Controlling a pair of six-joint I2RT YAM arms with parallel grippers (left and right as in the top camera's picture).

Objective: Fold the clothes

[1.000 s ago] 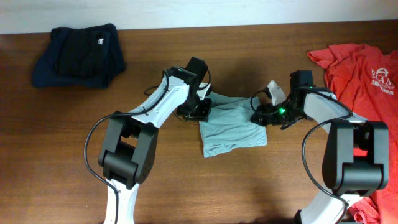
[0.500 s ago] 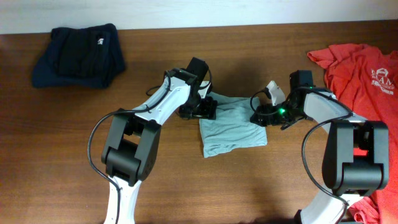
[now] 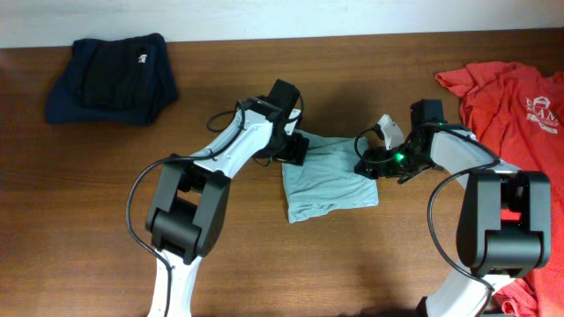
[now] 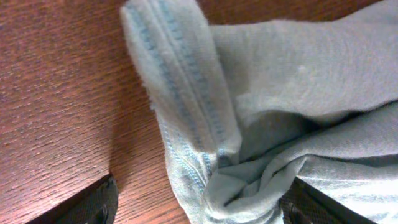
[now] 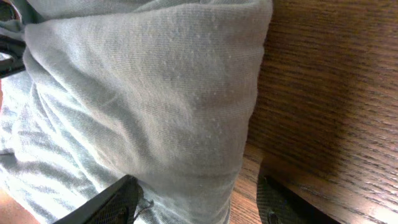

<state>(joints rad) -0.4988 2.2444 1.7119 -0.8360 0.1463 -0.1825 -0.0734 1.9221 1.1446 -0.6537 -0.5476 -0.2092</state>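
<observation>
Grey-blue garment (image 3: 330, 180) lies folded mid-way across the desk (image 3: 106, 202), a rumpled near-square whose slightly longer axis runs side to side, with its lower edge tilted. I see my left fingers (image 4: 93, 208) spread wide astride its stitched hem. My right fingers (image 5: 115, 202) are parted narrower around its right-hand fold, not clamped.

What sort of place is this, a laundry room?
Probably a robotics lab bench, not a laundry: a left arm and right arm work a light blue garment on a wooden table, with a red T-shirt waiting.
</observation>
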